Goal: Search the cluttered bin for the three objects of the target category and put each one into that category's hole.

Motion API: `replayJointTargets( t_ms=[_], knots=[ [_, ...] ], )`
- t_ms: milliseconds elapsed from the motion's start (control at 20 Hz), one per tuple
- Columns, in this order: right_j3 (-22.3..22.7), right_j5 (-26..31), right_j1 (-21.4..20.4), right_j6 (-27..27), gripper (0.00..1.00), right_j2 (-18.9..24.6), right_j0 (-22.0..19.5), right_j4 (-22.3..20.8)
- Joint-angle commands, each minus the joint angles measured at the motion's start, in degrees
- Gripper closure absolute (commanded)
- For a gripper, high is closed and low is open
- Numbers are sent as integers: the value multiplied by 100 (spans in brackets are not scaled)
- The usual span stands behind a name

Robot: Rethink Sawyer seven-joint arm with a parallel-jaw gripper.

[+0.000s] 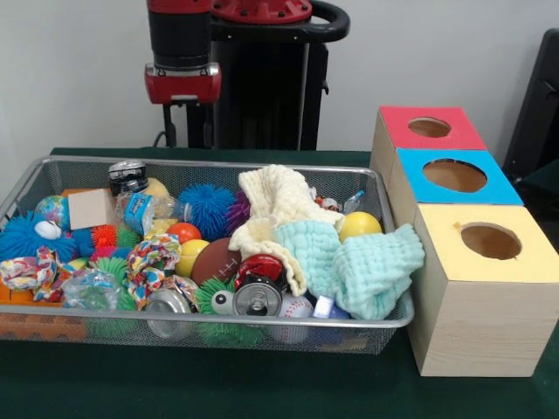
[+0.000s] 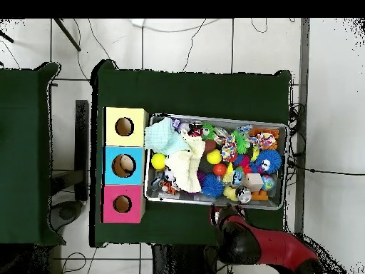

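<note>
The cluttered bin [image 1: 218, 321] is a wide silver wire-mesh basket on the green table, and it also shows in the overhead view [image 2: 284, 165]. It holds a cream cloth [image 1: 272, 209], a mint cloth [image 1: 367, 266], yellow balls [image 1: 359, 225], a small brown football [image 1: 216, 259], spiky rubber balls [image 1: 208, 207], crushed cans [image 1: 254, 297] and knotted rope toys [image 1: 150, 257]. Three wooden boxes stand beside it, each with a round hole: red top [image 1: 429, 127], blue top [image 1: 454, 175], yellow top [image 1: 490, 241]. My gripper [image 1: 181, 118] hangs behind the bin's far rim, outside the bin, and it also shows in the overhead view [image 2: 217, 214].
The robot's black pedestal [image 1: 262, 96] stands behind the bin. A second green table [image 2: 25, 153] is at the left of the overhead view. Cables [image 2: 185, 32] lie on the tiled floor around the table. A dark object [image 1: 540, 96] stands behind the boxes.
</note>
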Motion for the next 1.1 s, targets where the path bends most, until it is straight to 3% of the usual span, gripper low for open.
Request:
replayJointTargets(
  t_ms=[50, 250, 600, 1100],
  knots=[
    [-274, -562, 874, 662, 0, -27, 29, -375],
    [-558, -762, 1292, 664, 0, -60, 39, -449],
    [-764, -968, 1643, 676, 0, -84, 50, -512],
    [-366, -501, 943, 733, 0, 56, 117, -246]
  ],
)
